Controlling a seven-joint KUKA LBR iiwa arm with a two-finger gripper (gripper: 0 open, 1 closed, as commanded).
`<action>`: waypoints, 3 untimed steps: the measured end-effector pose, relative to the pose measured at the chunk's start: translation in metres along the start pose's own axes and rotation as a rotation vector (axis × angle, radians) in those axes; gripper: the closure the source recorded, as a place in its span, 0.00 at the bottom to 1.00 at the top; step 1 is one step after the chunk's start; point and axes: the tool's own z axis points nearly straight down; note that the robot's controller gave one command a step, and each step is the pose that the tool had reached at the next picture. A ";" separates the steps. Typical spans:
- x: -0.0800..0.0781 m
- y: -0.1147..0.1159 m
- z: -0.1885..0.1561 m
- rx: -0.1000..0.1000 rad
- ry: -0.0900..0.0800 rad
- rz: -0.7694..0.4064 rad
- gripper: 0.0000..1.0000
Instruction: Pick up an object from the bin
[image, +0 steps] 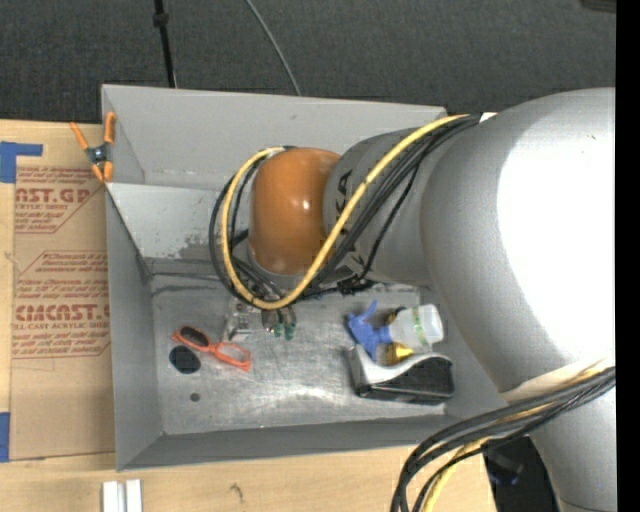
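Pincer (262, 322) low over bin (130, 330) floor; open or clenched, cannot tell. Orange loops (215, 349) just beside it; bottle (418, 325) well apart.

Grey bin (130, 300) (orange frame (216, 351), black disc (185, 361)).

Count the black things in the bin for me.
2: a small disc at the left beside the orange loop, and a flat pouch at the right. The arm may hide more.
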 end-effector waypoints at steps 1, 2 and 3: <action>-0.002 0.001 -0.007 0.002 0.003 0.135 1.00; 0.012 0.011 -0.021 0.002 0.001 0.368 1.00; 0.000 0.025 -0.027 0.003 0.001 0.245 1.00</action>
